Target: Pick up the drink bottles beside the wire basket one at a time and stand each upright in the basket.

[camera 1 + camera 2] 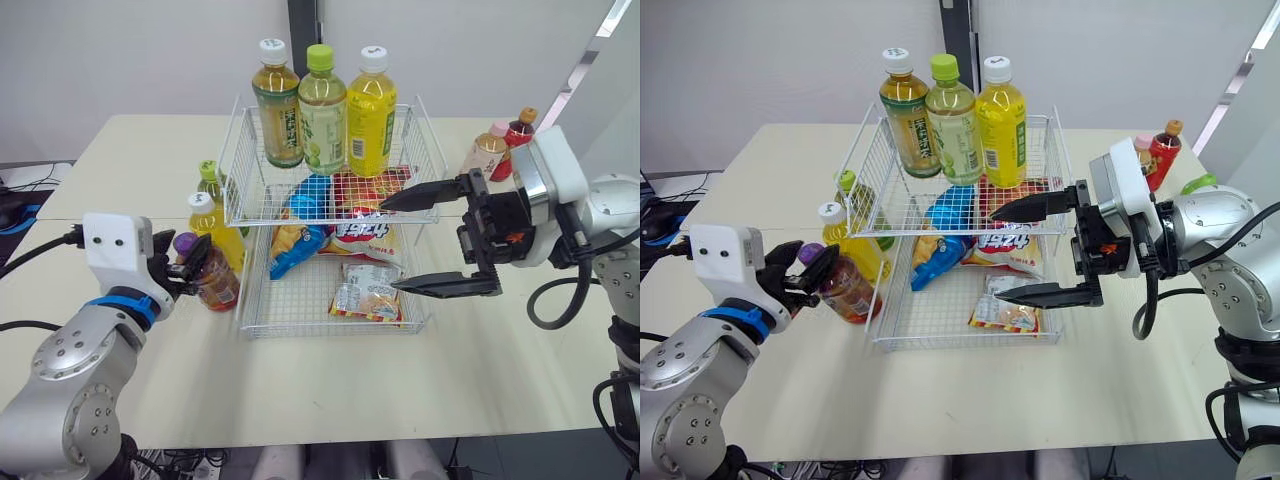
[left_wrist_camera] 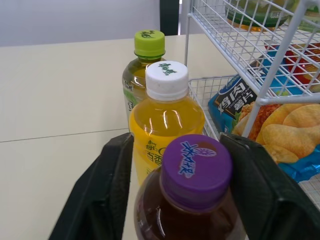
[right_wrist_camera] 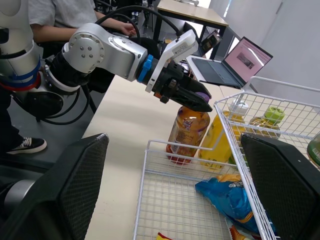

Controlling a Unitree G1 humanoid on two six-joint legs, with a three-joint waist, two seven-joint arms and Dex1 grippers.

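Note:
A dark tea bottle with a purple cap point(image 1: 215, 283) stands on the table just left of the white wire basket point(image 1: 330, 325). My left gripper point(image 1: 187, 262) is closing on its neck, a black finger point(image 2: 107, 190) on each side of the cap point(image 2: 196, 167). Behind it stand a yellow bottle with a white cap point(image 1: 216, 232) and a green-capped tea bottle point(image 1: 209, 183). Three bottles point(image 1: 323, 110) stand upright on the basket's upper shelf. My right gripper point(image 1: 390, 247) hangs open at the basket's right side, holding nothing.
Snack bags point(image 1: 367, 290) lie in the basket's lower tier. Two small bottles point(image 1: 500, 143) stand at the back right of the table. In the right wrist view a person point(image 3: 60, 15) sits beyond the table near a laptop point(image 3: 235, 62).

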